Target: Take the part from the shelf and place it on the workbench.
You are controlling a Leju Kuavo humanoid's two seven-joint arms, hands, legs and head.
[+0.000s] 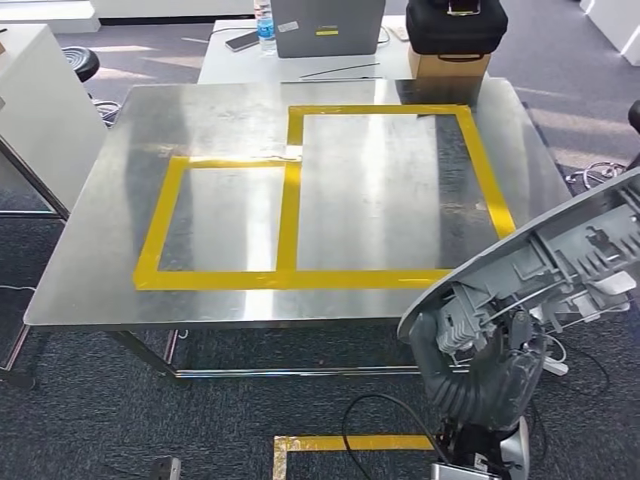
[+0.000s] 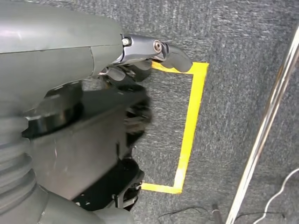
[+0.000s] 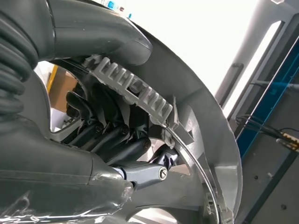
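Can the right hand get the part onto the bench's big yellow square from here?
Probably yes. The right hand grips the grey part just off the workbench near edge, and the larger yellow-taped square right beside it looks bare, so nothing visibly blocks the way.

One part (image 1: 543,255), one workbench (image 1: 226,120), one laptop (image 1: 328,27), one bottle (image 1: 265,25)

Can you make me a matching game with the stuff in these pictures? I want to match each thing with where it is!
Things:
1. grey part
2. laptop
3. yellow tape frames
4. left hand

Places:
A. on the white table behind the workbench
B. held in the right hand
C. hanging over the carpet
D. stuck on the workbench top

Pairs: 1-B, 2-A, 3-D, 4-C
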